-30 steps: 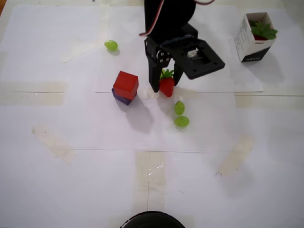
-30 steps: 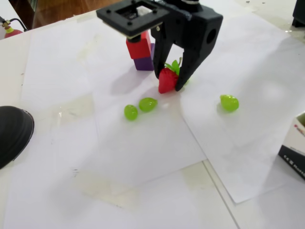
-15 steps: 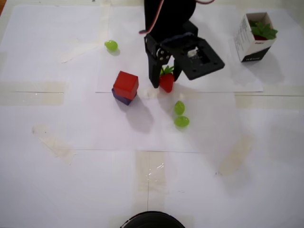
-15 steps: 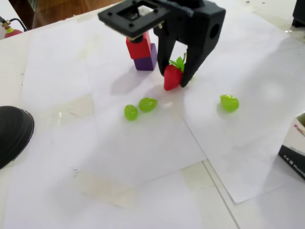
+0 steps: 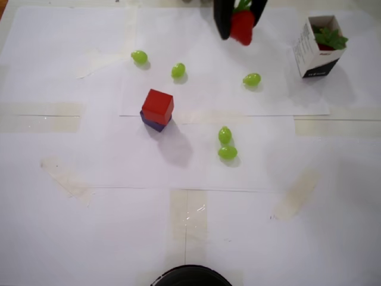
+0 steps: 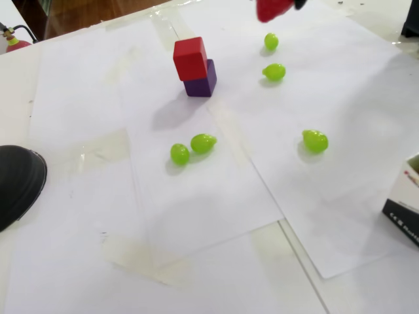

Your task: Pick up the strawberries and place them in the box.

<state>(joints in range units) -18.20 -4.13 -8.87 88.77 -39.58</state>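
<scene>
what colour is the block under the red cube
Purple; the block under the red cube shows best in the fixed view.

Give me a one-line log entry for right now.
gripper: shut on strawberry, lifted | box: leafy tops inside | table: five grapes, red cube

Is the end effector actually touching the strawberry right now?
Touching. In the overhead view the end effector has its dark fingers pressed against both sides of the strawberry, carried well above the paper.
</scene>
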